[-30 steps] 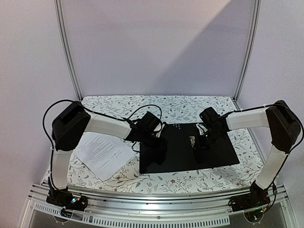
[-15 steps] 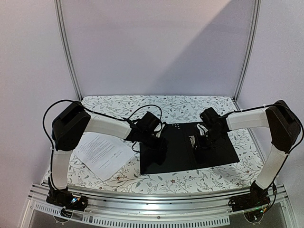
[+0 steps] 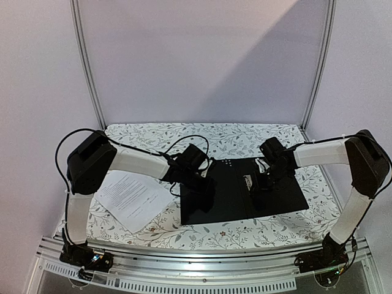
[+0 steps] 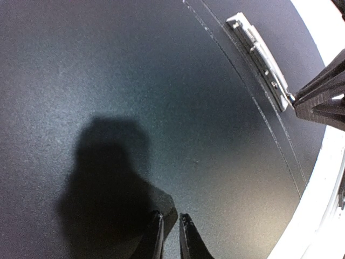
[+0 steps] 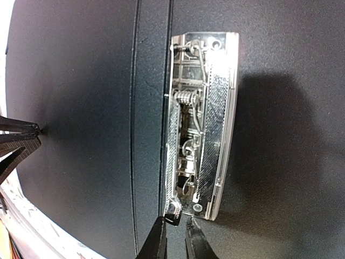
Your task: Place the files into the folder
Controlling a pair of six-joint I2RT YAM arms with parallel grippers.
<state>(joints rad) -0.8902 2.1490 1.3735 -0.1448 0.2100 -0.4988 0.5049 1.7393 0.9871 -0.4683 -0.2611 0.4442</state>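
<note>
Lying open, the folder shows its black inside, with the files at its nine o'clock; the left gripper sits closed and empty over it, the right gripper is narrowed at the clip lever's end, grip unclear

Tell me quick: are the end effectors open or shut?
Left end effector: closed, empty, over the flat black open folder.
Right end effector: narrowed but not shut, at the silver metal spring clip.

The left pincer, fingers almost together, over the folder interior.
</note>
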